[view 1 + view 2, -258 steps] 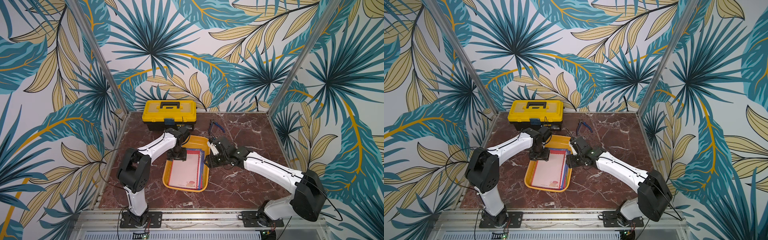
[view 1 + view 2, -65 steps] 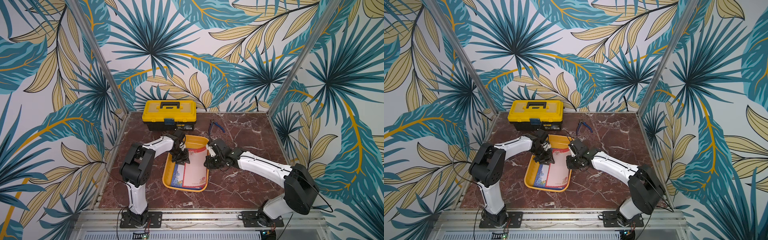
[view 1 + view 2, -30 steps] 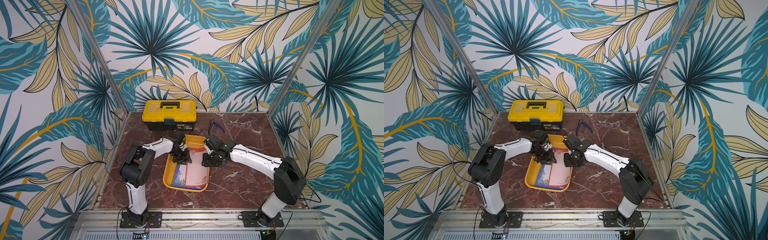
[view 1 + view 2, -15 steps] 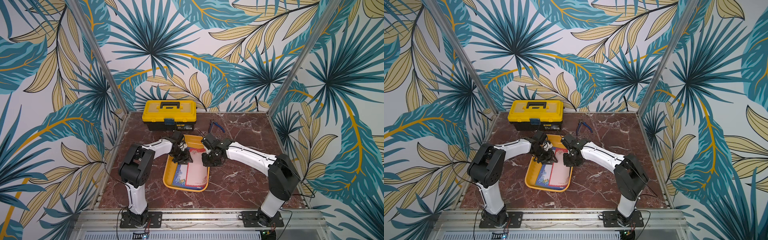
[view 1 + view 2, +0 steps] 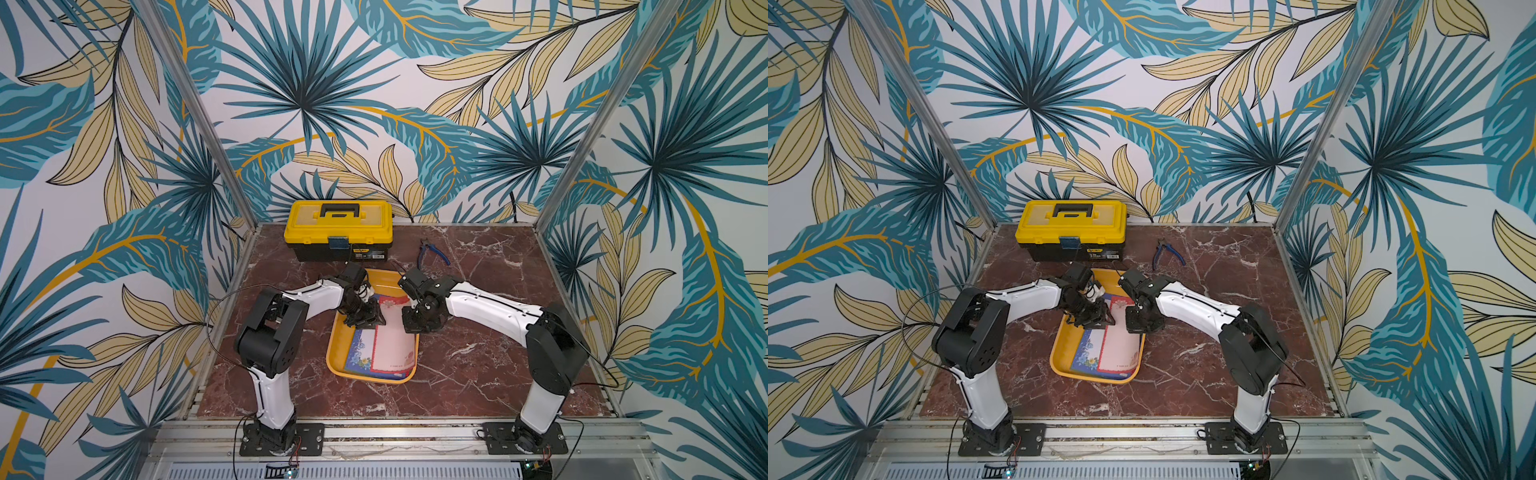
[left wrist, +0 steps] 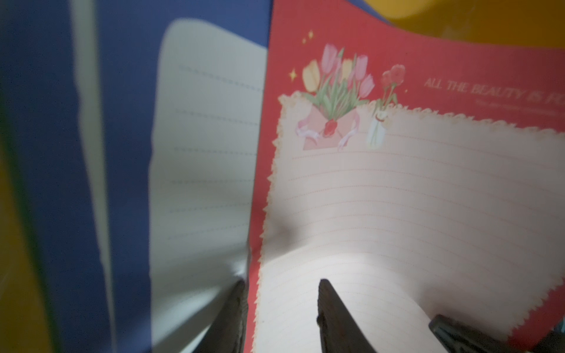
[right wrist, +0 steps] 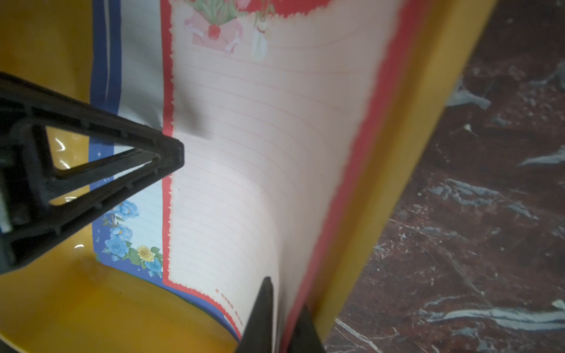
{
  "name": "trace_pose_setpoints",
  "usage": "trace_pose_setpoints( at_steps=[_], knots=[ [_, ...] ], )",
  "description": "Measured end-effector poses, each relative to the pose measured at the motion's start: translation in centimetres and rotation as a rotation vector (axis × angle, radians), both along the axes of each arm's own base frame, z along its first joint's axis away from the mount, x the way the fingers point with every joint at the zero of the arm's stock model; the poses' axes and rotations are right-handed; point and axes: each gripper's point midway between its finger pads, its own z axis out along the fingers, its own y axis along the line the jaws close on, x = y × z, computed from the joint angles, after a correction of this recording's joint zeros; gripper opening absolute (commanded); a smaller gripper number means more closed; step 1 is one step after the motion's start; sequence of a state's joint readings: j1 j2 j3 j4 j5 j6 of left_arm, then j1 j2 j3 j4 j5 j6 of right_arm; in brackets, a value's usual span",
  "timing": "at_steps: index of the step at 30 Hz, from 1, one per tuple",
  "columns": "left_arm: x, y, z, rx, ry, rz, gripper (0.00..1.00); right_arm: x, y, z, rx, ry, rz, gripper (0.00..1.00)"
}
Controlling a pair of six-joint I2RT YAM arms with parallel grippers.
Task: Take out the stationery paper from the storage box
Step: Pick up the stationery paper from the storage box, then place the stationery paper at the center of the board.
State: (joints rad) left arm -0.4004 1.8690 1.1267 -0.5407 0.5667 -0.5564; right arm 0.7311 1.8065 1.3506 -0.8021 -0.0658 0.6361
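Right arm point(image 5: 490, 305) stretched inward — right gripper point(image 7: 282, 301) pinching the stationery paper point(image 7: 260, 152).

Crowded over the far half of the tray point(image 5: 337, 362): left gripper point(image 5: 368, 321) and right gripper point(image 5: 412, 325) close together, narrow gap between, filled by bowed-up paper point(image 5: 392, 343). Beyond, blocked by toolbox point(image 5: 338, 228) and pliers point(image 5: 432, 253). Open over bare tabletop point(image 5: 478, 365) right of the tray and along the near edge.
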Motion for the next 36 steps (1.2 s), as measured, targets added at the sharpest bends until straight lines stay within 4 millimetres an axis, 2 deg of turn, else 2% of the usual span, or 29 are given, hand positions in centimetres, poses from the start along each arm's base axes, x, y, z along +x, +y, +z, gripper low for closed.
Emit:
trace_pose_setpoints(
  at_steps=[3,6,9,12,17,20,23,26,29,32,36],
  knots=[
    [0.1,0.0,0.3,-0.006,-0.006,0.004,0.46,0.1,-0.2,0.1,-0.013,-0.006,0.001,0.00],
    [0.5,0.2,1.1,-0.006,-0.034,0.014,0.55,0.1,-0.4,0.7,-0.020,-0.020,0.011,0.00],
    [1.0,0.7,1.9,0.006,-0.068,0.030,0.61,0.0,-0.7,2.0,-0.014,-0.053,0.038,0.00],
    [1.5,1.0,3.3,0.007,-0.117,0.038,0.63,0.0,-0.7,4.8,0.024,-0.125,0.084,0.00],
    [2.1,1.3,6.4,-0.009,-0.210,0.046,0.63,-0.5,-1.3,10.7,0.105,-0.295,0.186,0.00],
    [2.6,1.5,8.2,-0.004,-0.275,0.050,0.63,-1.2,-2.3,13.2,0.117,-0.385,0.241,0.00],
    [3.5,1.9,10.2,0.014,-0.363,0.049,0.60,-2.1,-3.7,14.5,0.112,-0.454,0.288,0.00],
    [4.5,2.4,12.9,0.037,-0.475,0.042,0.59,-2.6,-5.3,14.9,0.099,-0.488,0.309,0.00],
    [5.3,2.7,15.7,0.072,-0.594,0.024,0.58,-2.3,-7.5,14.4,0.096,-0.484,0.280,0.00],
    [5.9,2.6,18.1,0.141,-0.723,-0.015,0.58,-1.7,-9.8,12.9,0.102,-0.440,0.222,0.00],
    [5.5,1.0,20.9,0.211,-0.874,-0.105,0.57,-1.4,-11.6,10.4,0.124,-0.356,0.166,0.00]
  ],
)
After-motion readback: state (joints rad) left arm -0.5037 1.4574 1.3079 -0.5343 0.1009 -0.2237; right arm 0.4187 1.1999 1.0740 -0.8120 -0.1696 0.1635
